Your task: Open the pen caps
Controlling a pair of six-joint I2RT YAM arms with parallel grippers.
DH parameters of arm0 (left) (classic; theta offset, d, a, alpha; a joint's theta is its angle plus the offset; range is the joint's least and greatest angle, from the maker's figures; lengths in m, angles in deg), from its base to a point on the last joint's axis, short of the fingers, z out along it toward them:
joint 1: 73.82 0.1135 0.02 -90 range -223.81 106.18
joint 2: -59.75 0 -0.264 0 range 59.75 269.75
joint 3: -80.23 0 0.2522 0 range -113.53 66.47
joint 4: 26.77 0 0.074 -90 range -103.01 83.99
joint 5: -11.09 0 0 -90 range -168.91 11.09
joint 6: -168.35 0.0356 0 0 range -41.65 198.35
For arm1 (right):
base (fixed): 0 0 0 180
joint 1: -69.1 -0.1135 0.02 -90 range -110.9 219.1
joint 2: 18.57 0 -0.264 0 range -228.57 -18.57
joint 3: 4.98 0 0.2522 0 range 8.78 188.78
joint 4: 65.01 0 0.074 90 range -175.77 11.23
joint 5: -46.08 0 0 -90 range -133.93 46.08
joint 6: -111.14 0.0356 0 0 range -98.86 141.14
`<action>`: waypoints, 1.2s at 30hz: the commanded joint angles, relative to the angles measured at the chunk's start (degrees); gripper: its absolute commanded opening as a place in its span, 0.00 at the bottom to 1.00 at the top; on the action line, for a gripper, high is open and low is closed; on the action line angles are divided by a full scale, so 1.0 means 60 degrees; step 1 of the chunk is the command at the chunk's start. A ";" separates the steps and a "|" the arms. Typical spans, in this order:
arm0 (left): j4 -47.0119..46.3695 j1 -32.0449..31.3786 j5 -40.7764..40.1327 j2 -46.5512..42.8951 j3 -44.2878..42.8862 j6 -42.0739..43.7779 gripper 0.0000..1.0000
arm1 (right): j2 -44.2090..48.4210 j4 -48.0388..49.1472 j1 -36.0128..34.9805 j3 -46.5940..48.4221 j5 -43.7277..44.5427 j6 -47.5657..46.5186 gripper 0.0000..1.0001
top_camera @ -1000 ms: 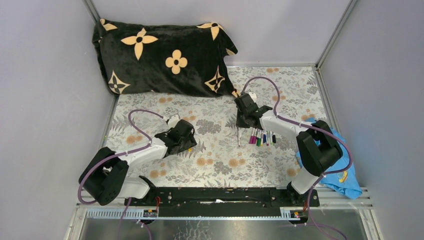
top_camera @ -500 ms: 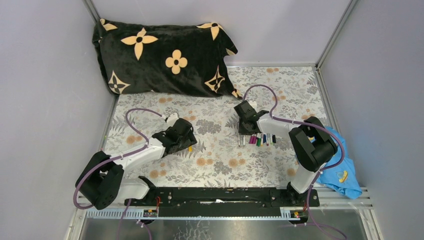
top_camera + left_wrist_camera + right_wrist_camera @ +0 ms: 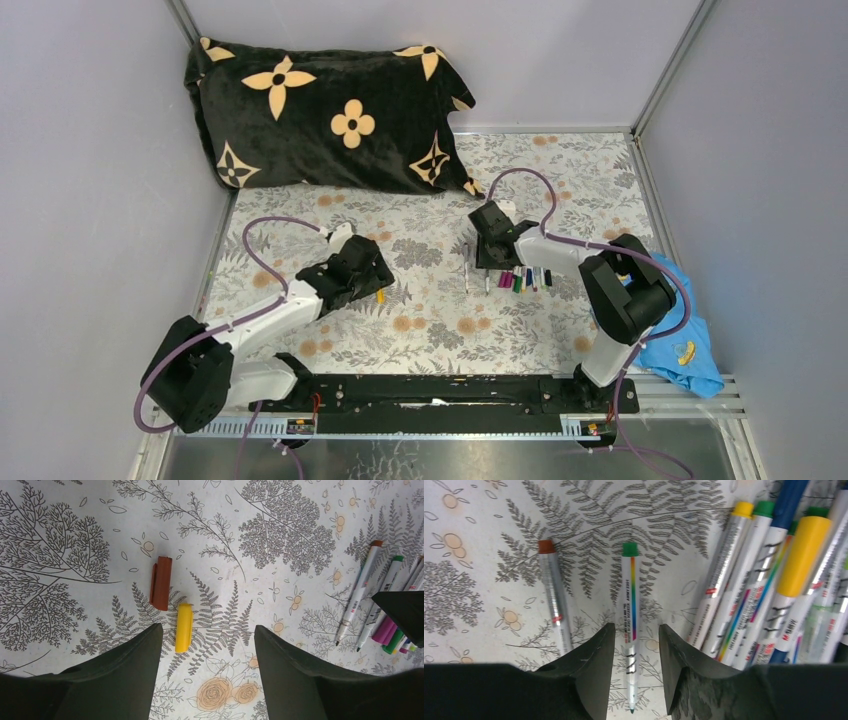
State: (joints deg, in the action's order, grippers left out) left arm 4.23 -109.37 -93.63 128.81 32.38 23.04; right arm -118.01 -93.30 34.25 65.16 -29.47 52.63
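My left gripper (image 3: 207,650) (image 3: 378,283) stands open over the floral cloth. A yellow cap (image 3: 183,627) (image 3: 381,296) lies just ahead of its fingers, apart from both, and a brown cap (image 3: 161,582) lies beside it. My right gripper (image 3: 636,645) (image 3: 491,262) is open and low. An uncapped green-ended pen (image 3: 630,625) (image 3: 487,281) lies flat between its fingers with a gap on each side. An uncapped brown-ended pen (image 3: 555,600) (image 3: 466,272) lies to its left. A bunch of capped pens (image 3: 774,580) (image 3: 525,279) lies to the right.
A black pillow with tan flowers (image 3: 320,110) fills the back left of the table. A blue cloth (image 3: 680,340) hangs at the right edge. Grey walls enclose the table on three sides.
My right gripper came down and opened, leaving the green-ended pen on the cloth. My left gripper opened wider, and its arm shifted slightly.
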 commanded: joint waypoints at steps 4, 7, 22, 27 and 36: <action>-0.0272 0.0067 0.0190 -0.0478 -0.0286 0.0114 0.74 | 0.1051 -0.0996 0.0050 0.0453 0.1361 -0.0094 0.44; -0.0446 0.0065 0.0342 -0.0626 -0.0233 0.0175 0.74 | 0.1040 -0.1267 0.0062 0.0640 0.1581 -0.0095 0.43; -0.0948 0.0066 0.0636 -0.1052 0.0046 0.0642 0.74 | 0.0379 -0.1285 0.0519 0.0816 0.1596 0.0087 0.42; -0.1064 0.0064 0.0675 -0.1007 0.0112 0.0635 0.74 | 0.0134 -0.1270 0.0562 0.0958 0.1504 0.0085 0.42; -0.1144 0.0064 0.0706 -0.1094 0.0187 0.0649 0.74 | -0.0119 -0.1054 0.0694 0.0843 0.1306 0.0114 0.42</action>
State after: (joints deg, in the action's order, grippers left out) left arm 0.23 -109.37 -89.54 123.10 32.86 25.69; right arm -118.09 -100.51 37.68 68.72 -21.55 52.67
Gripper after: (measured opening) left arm 0.739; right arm 0.421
